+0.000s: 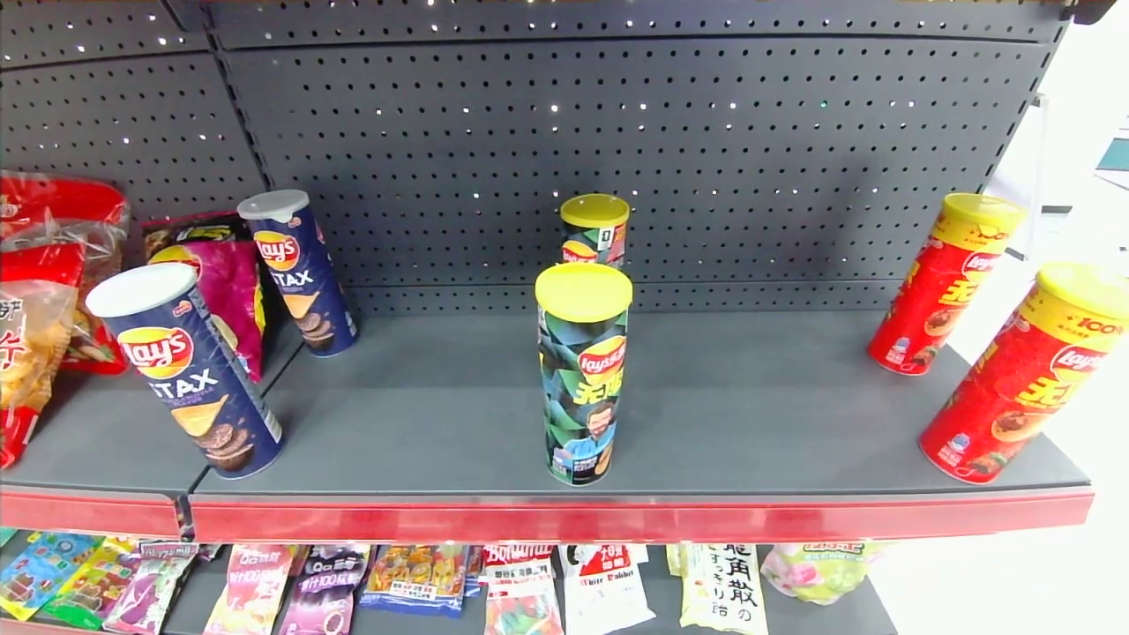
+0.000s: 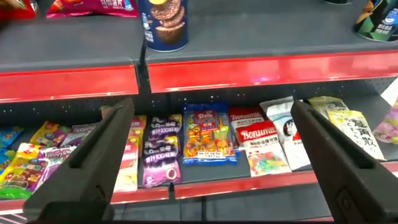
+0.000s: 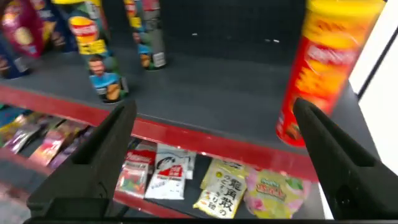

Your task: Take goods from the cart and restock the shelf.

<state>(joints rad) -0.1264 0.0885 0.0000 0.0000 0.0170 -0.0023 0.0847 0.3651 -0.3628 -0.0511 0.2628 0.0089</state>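
On the dark grey shelf two green-and-black chip cans with yellow lids stand upright in the middle, one at the front and one at the back. Two blue cans stand at the left, two red cans at the right. My left gripper is open and holds nothing, low in front of the shelf's red edge below the front blue can. My right gripper is open with nothing in it, between the front green can and a red can.
Snack bags and a purple bag crowd the shelf's left end. The lower shelf holds a row of candy bags. Bare shelf floor lies between the green cans and the red ones, and between the blue and the green.
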